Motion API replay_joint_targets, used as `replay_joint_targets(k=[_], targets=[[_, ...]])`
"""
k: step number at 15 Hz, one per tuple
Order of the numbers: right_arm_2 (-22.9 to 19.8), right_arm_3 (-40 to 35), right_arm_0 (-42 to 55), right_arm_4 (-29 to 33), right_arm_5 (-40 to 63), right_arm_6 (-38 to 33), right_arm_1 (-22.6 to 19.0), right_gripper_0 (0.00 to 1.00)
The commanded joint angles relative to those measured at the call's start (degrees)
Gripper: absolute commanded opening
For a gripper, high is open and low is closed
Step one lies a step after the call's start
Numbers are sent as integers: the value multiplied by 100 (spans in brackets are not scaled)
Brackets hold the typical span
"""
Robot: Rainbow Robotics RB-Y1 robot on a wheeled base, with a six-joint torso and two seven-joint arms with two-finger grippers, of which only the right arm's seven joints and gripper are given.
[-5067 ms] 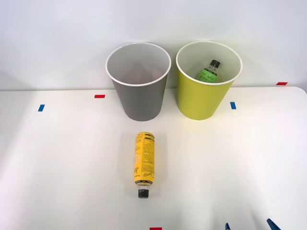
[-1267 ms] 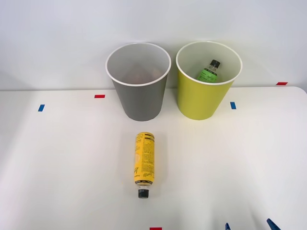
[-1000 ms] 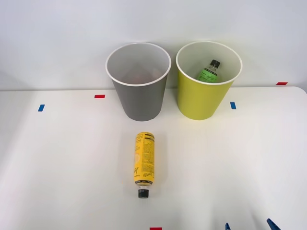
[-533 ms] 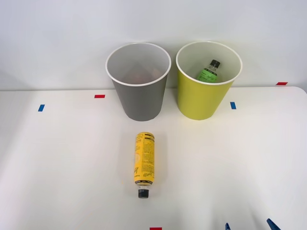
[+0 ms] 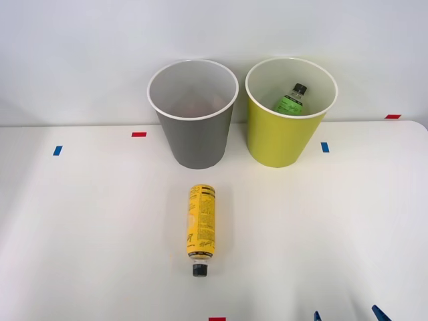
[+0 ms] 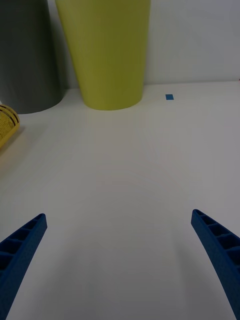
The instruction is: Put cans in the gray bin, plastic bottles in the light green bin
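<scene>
A yellow-labelled plastic bottle (image 5: 201, 227) lies on the white table, black cap toward the near edge; its end (image 6: 6, 127) also shows in the right wrist view. Behind it stand the gray bin (image 5: 194, 127) (image 6: 25, 55) and, to its right, the light green bin (image 5: 284, 127) (image 6: 107, 50). A green-labelled bottle (image 5: 291, 100) leans inside the light green bin. The cans are out of view. My right gripper (image 5: 348, 315) (image 6: 120, 260) hovers open at the table's near right edge, holding nothing, well to the right of the yellow bottle.
Small tape marks dot the table (image 5: 80, 234): red (image 5: 138, 134), blue (image 5: 57, 150), blue (image 5: 325, 147) (image 6: 170, 97), red (image 5: 392, 116) and red (image 5: 217, 319). A white wall rises behind the bins.
</scene>
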Motion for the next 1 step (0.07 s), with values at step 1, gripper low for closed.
replay_joint_targets(k=[1], targets=[[0,0,0,0,0,0,0,100]])
